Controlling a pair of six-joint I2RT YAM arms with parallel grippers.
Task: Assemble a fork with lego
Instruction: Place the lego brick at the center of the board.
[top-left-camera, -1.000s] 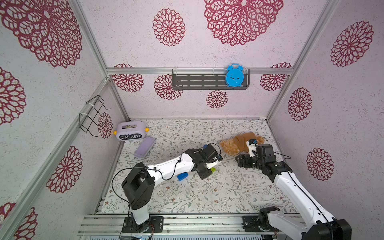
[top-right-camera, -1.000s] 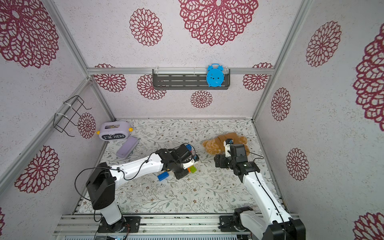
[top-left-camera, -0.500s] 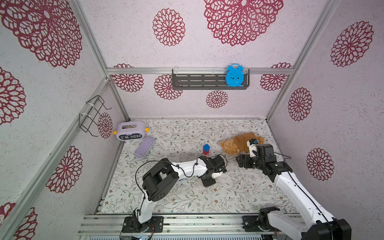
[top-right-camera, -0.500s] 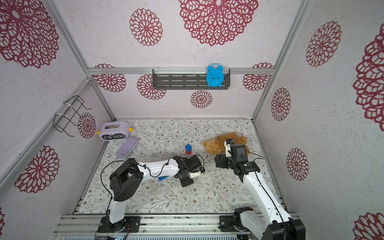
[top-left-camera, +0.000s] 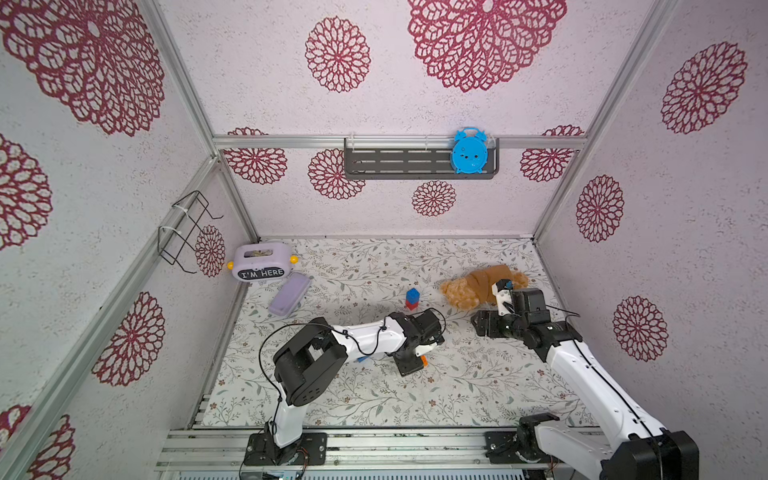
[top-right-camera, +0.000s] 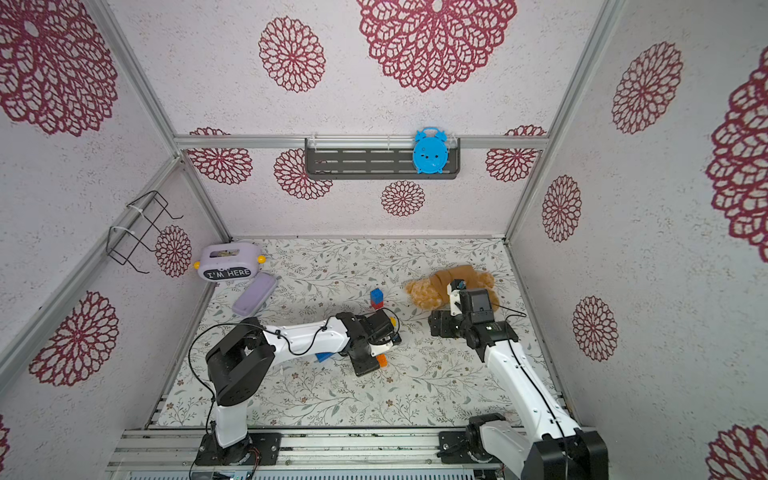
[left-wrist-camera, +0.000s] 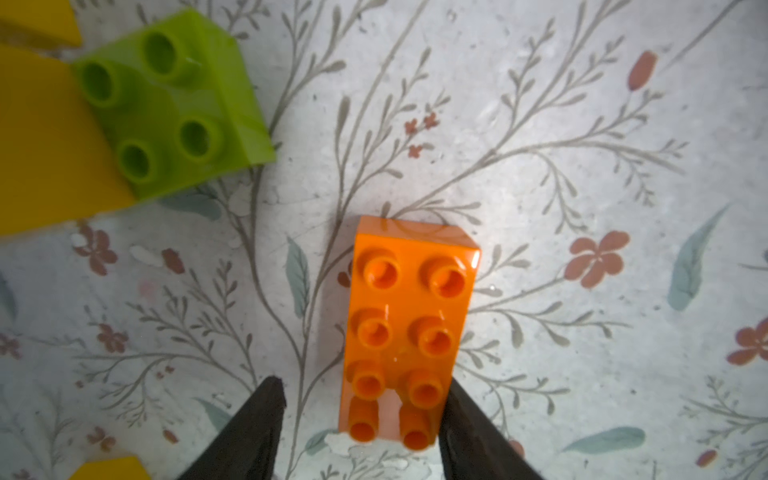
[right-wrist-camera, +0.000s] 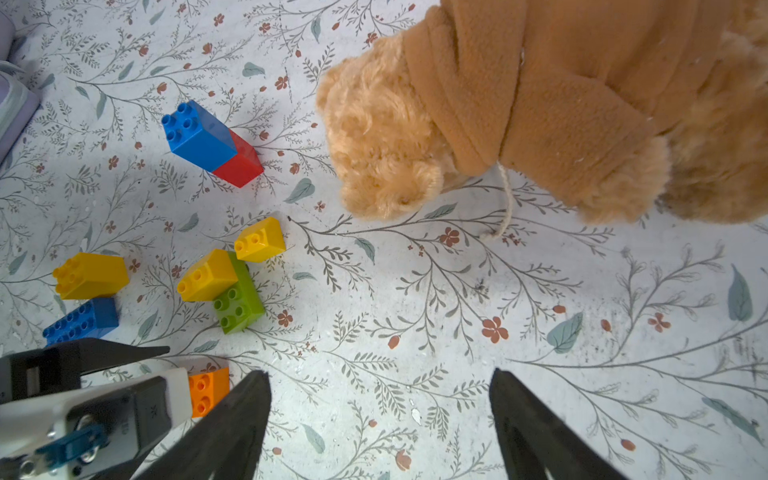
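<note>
Looks like a set-down of the orange brick (left-wrist-camera: 409, 328) with the left end effector (left-wrist-camera: 362, 382), probably for the fork's crosspiece, judging by its long shape.

To do it well:
- Keep opening, then lift clear without closing. One finger is at the brick's long flank, touching or all but. The other finger (left-wrist-camera: 257, 424) is clear of it, with bare desk (left-wrist-camera: 582, 166) in the gap. Otherwise expect a shove or a twist instead of a clean release.
- Reach no farther along, with only the brick's near end between the tips.
- Open across the short width, clear of the smooth flanks below the studs, then lift straight up.
- Keep off the green brick (left-wrist-camera: 174, 108) and the yellow ones (left-wrist-camera: 41, 137) against it. Both lie out ahead of the tips and off to one side, well apart from the orange.

Left end effector: part spread, wider than the brick, pinching nothing. Brick flat on the desk beneath it, studs up.

Right end effector (right-wrist-camera: 380, 372): spread wide, empty, touching nothing. Hovers over bare desk with the plush toy (right-wrist-camera: 540, 104) just ahead.

Ahead of the right end effector, toward the left arm: loose lego (right-wrist-camera: 89, 276) in yellow, green and blue. Also a blue-on-red stack (right-wrist-camera: 212, 141) standing on the desk, likely the handle begun. No more of the fork built yet.
</note>
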